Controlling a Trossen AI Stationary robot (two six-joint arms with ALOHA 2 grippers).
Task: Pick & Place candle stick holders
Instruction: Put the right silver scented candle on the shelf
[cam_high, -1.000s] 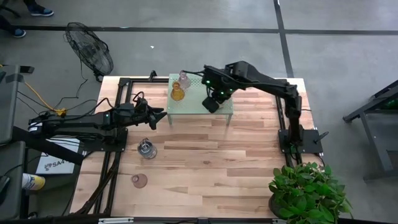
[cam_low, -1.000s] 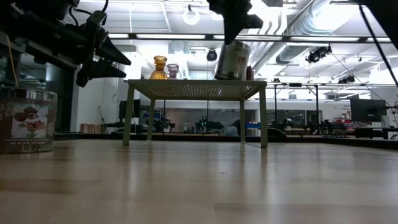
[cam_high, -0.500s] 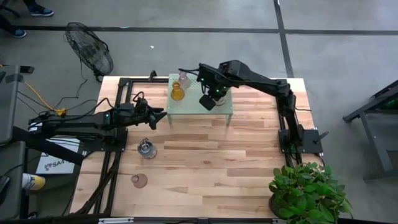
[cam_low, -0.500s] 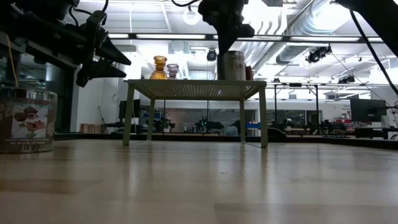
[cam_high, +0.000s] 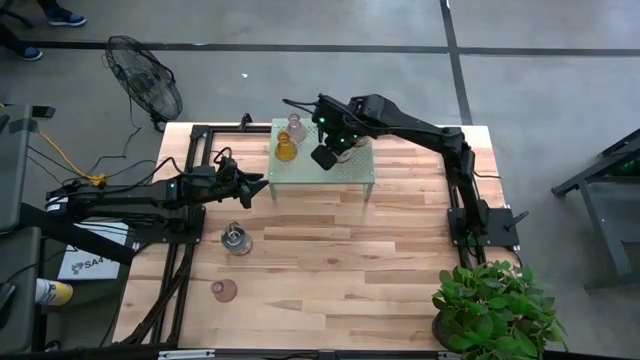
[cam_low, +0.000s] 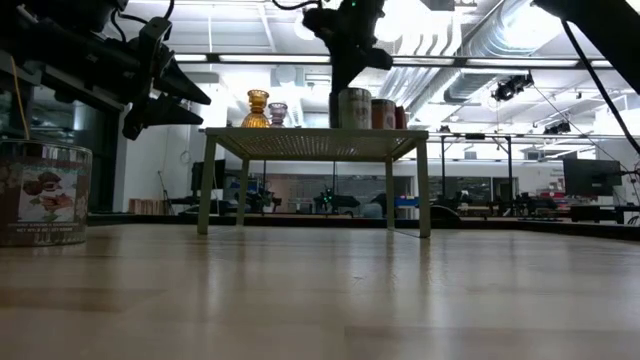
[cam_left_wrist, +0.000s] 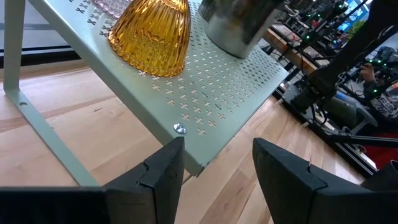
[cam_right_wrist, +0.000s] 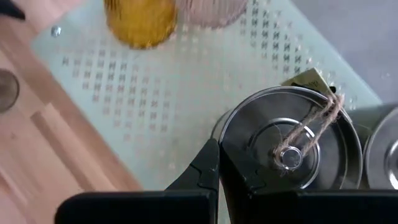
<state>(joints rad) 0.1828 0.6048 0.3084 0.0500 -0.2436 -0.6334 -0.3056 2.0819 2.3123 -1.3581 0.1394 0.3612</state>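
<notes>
- Setting the silvery holder (cam_right_wrist: 289, 146) down on the pale green stand (cam_high: 350, 170), with the right pincer (cam_high: 325, 155) gripping it from above (both dark fingers shut together at its rim in the right wrist view).
- Having been hanging clear of the stand's right part a second ago, and now appearing, in the low view, to be standing upright on the perforated top, closer to the middle.
- Sitting just beside a second silvery holder (cam_low: 383, 113), nearly touching it (too tight to tell whether any gap is left).
- Sharing the stand with the amber holder (cam_high: 286, 150) and a pinkish glass holder (cam_high: 295, 127), both well apart from the pincer, toward the stand's left end.
- Probably finishing this placement: only letting go and lifting straight up appear to be left, taking care not to nudge the neighbouring holder.
- Leaving two more holders on the tabletop (cam_high: 350, 260): a silvery metal holder (cam_high: 237, 239) and a small pinkish holder (cam_high: 224, 290) (apparently next in line).
- Waiting with the left pincer (cam_left_wrist: 214, 174) part open and holding nothing, hovering just off the stand's left corner, unmoved over the last second.
</notes>
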